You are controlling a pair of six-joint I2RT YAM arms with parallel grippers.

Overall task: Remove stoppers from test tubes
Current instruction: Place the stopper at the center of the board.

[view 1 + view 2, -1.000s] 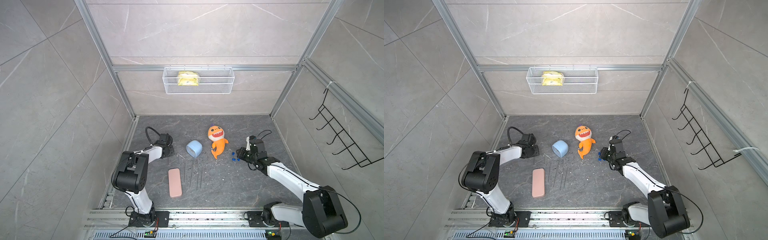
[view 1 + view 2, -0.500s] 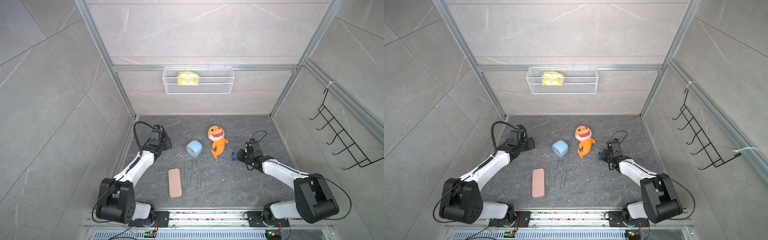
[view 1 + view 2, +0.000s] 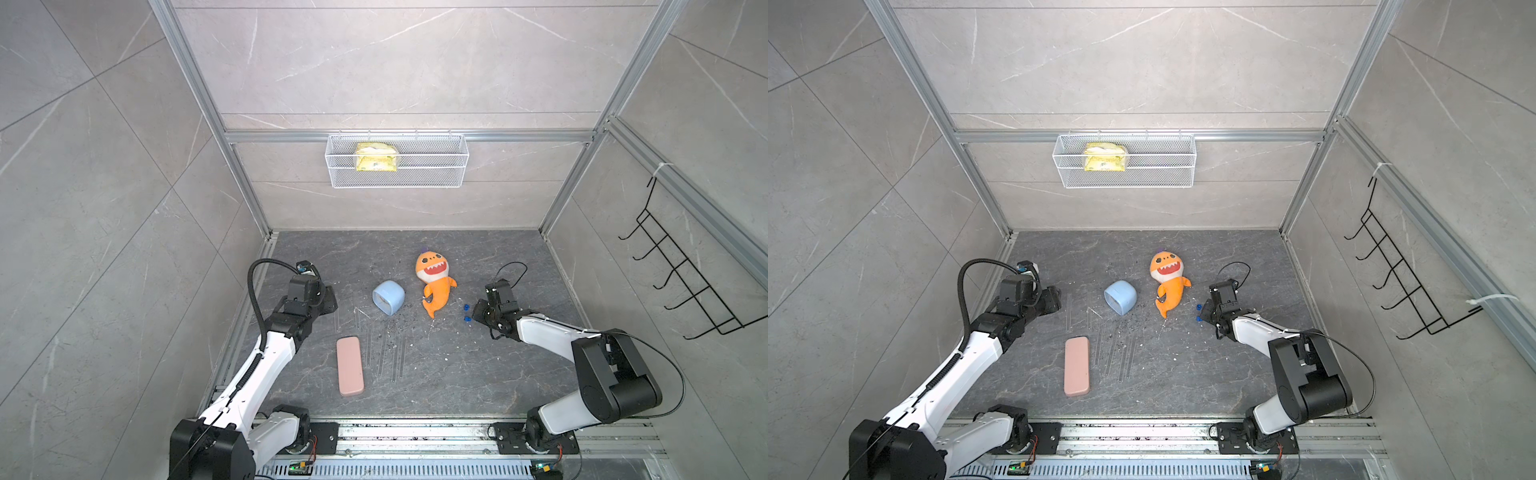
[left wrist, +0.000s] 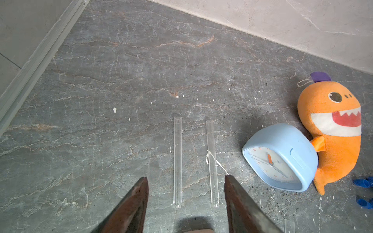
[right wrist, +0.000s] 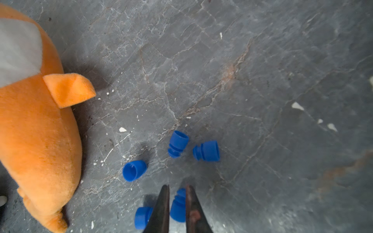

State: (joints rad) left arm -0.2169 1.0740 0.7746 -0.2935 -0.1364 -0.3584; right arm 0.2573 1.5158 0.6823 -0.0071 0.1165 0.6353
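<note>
We note the left pincer (image 4: 185, 177) newly released, test tubes (image 4: 177, 161) bare on the worktop (image 3: 457, 374). Right pincer (image 5: 177, 186) clenched on fifth stopper (image 5: 177, 207); other stoppers (image 5: 178, 143) at 4 o'clock of plush shark (image 3: 434, 286). Uncapping looks complete.

Grey marbled tabletop (image 3: 457, 374) bears clear test tubes (image 4: 177, 161), loose blue stoppers (image 5: 207, 151), pink case (image 3: 350, 365), blue clock (image 3: 388, 297), orange plush (image 3: 436, 291).

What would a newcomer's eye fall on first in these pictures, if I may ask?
The orange plush in the middle stands out, with a pale blue clock beside it. Bright blue stoppers lie loose near the right gripper, which is shut on one. Clear uncapped tubes lie by the open left gripper.
</note>
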